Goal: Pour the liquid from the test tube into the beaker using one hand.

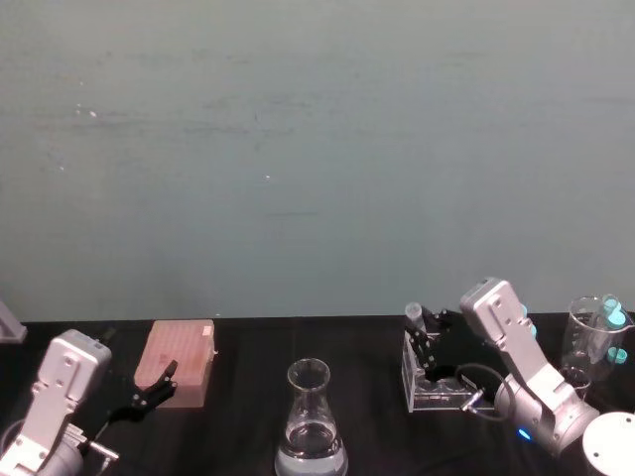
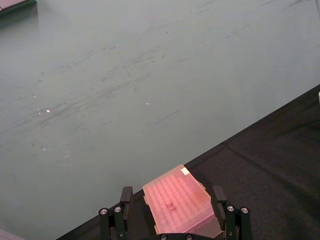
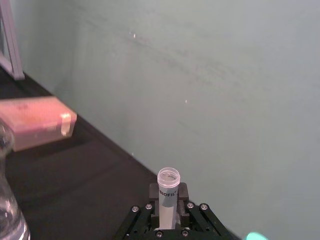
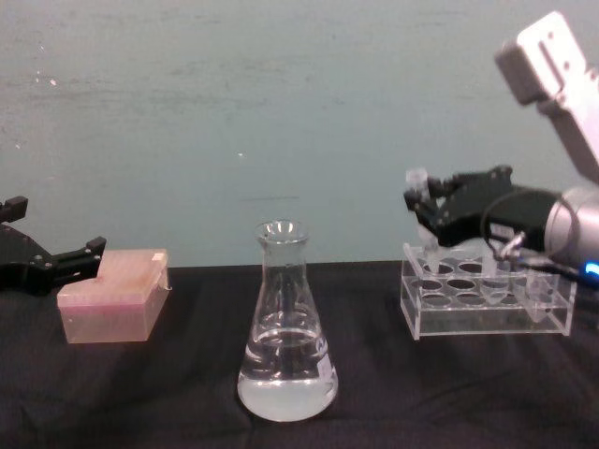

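The beaker (image 1: pixel 316 421) is a clear conical flask standing at the table's front centre, with clear liquid (image 4: pixel 285 379) in its base. Its side also shows in the right wrist view as the beaker (image 3: pixel 7 200). My right gripper (image 4: pixel 423 198) is shut on the small clear test tube (image 4: pixel 416 180), holding it upright just above the acrylic rack (image 4: pixel 487 295), to the right of the beaker. The tube's open rim (image 3: pixel 168 176) sticks up between the fingers (image 3: pixel 150 202). Liquid inside the tube cannot be made out. My left gripper (image 1: pixel 154 389) rests open at the far left.
A pink translucent box (image 4: pixel 112 295) lies at the left, right by the left gripper's fingers (image 2: pixel 124 196). A clear glass (image 1: pixel 585 337) holding teal-capped tubes stands at the far right. A pale wall rises behind the black table.
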